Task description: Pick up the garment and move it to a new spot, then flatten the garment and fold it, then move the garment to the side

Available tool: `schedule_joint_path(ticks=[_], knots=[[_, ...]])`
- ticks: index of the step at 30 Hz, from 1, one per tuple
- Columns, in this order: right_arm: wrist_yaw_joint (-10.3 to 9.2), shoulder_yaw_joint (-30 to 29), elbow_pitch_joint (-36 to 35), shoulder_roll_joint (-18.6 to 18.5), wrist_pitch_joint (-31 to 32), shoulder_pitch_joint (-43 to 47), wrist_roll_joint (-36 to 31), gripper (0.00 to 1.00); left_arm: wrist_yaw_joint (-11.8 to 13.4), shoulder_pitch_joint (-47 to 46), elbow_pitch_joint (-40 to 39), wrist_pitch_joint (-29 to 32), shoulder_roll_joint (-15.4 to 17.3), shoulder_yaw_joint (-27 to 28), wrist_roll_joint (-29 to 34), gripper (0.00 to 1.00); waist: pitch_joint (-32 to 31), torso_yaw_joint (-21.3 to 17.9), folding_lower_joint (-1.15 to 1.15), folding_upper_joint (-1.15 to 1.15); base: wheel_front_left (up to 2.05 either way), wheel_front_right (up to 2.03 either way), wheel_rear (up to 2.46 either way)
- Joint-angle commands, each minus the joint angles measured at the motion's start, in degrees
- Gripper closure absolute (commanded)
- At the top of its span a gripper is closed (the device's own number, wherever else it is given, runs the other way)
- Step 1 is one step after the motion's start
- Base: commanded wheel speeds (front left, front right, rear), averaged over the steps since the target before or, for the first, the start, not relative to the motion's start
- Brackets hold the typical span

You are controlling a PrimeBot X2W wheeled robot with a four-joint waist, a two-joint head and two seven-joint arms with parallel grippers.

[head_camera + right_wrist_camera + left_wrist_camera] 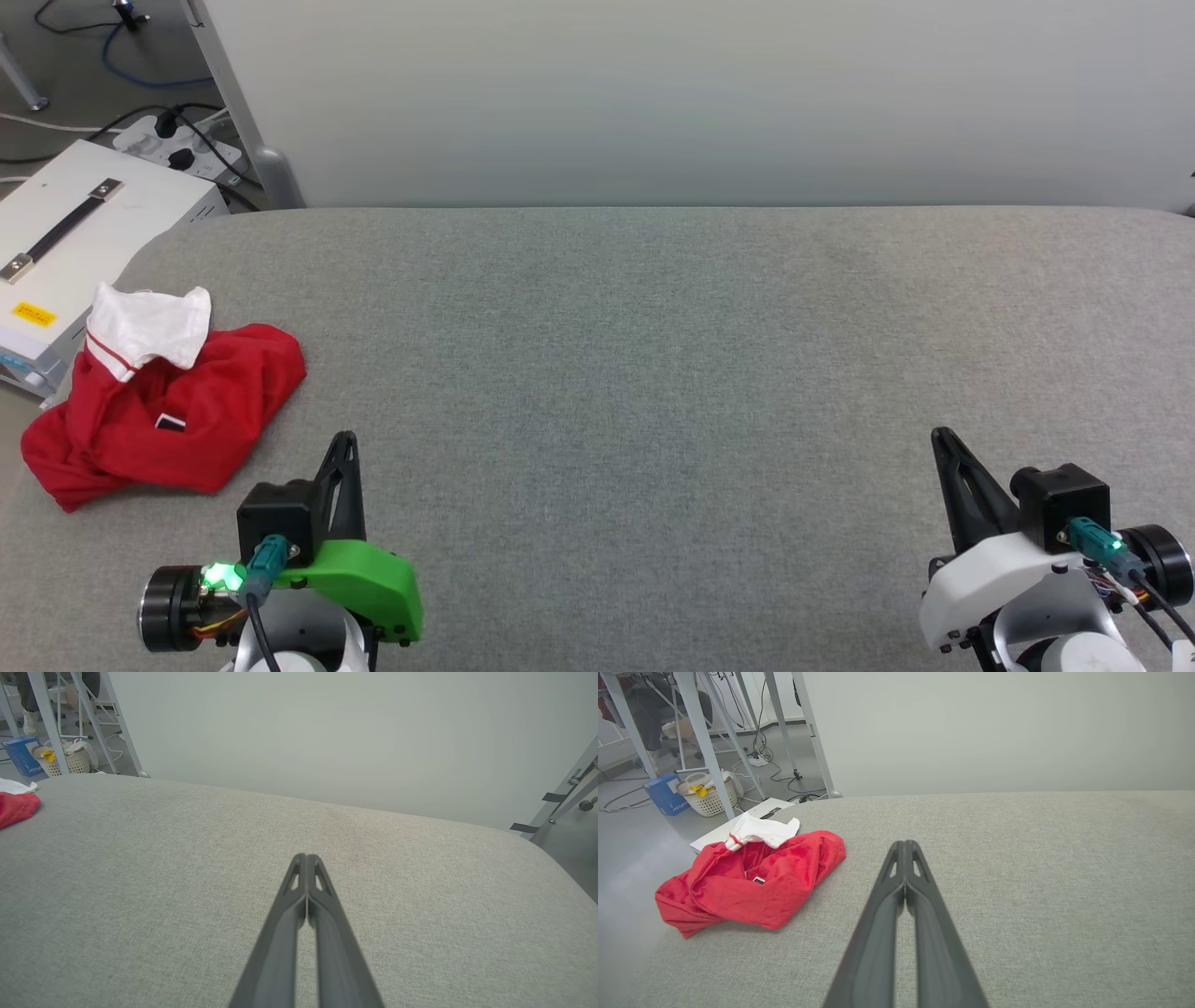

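Observation:
The garment (177, 411) lies crumpled at the left edge of the grey padded table (653, 373), red with a white sleeve bunched on top and a small black tag showing. The left wrist view has the same garment (752, 882) ahead and to the left, and a red corner of the garment (16, 807) shows at the left edge of the right wrist view. My left gripper (344, 439) hovers near the table's front, just right of the heap, shut and empty. Far off at the front right, my right gripper (941, 437) is shut with nothing in it.
A white case (75, 243) with a black handle sits beside the table's left end, with a power strip (177, 140) and cables on the floor behind it. A pale wall panel (700, 93) runs along the table's back edge. A basket (707, 800) and blue box stand on the floor.

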Motion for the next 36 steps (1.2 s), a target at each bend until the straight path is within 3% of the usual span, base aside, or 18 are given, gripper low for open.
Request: schedule_joint_path(ticks=[1,20,21,36], knots=[[-0.04,0.04,-0.25,-0.05,0.17,-0.94,-0.54,1.0,-0.17,-0.99,-0.12,-0.04,-0.27,0.01,0.55,1.0,0.0,0.0,0.0,0.35,0.0,0.0,0.0],[-0.04,0.04,-0.25,-0.05,0.17,-0.94,-0.54,1.0,-0.17,-0.99,-0.12,-0.04,-0.27,0.01,0.55,1.0,0.0,0.0,0.0,0.35,0.0,0.0,0.0],[0.0,0.0,0.0,0.01,0.0,0.0,0.0,0.0,0.0,0.0,0.0,0.0,0.0,0.0,0.0,0.0,0.0,0.0,0.0,0.0,0.0,0.0,0.0],[0.0,-0.63,-0.28,0.03,-1.29,-0.22,1.54,0.0,0.55,-0.17,-0.06,-1.31,0.0,-0.22,-0.64,0.0,0.11,-0.01,0.0,0.03,0.0,0.0,0.0]])
